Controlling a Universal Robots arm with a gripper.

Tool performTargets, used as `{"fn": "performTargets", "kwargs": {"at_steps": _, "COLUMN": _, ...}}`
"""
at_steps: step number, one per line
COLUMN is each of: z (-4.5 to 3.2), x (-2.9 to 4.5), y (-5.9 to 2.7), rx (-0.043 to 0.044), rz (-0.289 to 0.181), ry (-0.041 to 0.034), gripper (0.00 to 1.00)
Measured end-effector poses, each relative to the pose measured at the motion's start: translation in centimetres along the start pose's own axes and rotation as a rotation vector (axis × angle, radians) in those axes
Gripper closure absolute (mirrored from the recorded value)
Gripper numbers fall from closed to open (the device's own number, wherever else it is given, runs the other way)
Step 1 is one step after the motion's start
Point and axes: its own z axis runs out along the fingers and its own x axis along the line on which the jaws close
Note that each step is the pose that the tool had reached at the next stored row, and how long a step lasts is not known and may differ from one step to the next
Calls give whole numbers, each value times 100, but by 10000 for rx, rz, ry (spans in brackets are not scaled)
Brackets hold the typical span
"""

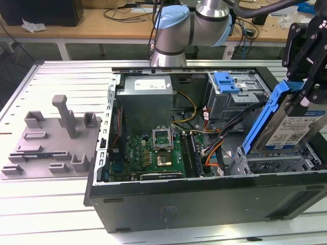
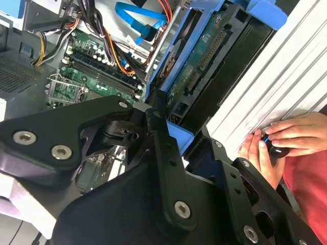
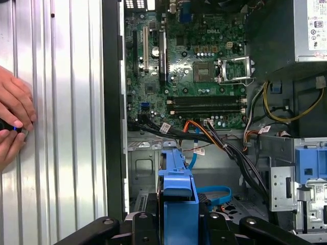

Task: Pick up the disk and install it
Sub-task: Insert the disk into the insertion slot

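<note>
1. Your black gripper (image 1: 305, 97) sat at the upper right of the exterior view, clenched on the silver rectangular hard disk in its blue plastic carrier (image 1: 291, 127).
2. The disk stood on edge and tilted, over the grey metal bay at the exterior view's right end of the open black computer case (image 1: 204, 201). You could not tell whether its lower rail touched the bay.
3. The green motherboard (image 1: 153, 153) lay mid-frame inside the case.
4. The blue plastic bracket (image 1: 227, 81) sat atop the grey metal drive cage (image 1: 230, 104), above centre and apart from the disk.
5. A grey moulded fixture (image 1: 51, 138) lay on the ribbed metal table (image 1: 66, 76) at the exterior view's left.
6. In both wrist views a person's hands (image 3: 13, 122) rested on the ribbed table beside the case.
</note>
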Motion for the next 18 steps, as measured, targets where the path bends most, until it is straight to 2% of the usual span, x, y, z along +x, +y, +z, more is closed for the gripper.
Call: {"fn": "performTargets", "kwargs": {"at_steps": 18, "z": 75, "x": 0, "y": -1, "rx": 0, "rz": 3, "ry": 1, "gripper": 64}}
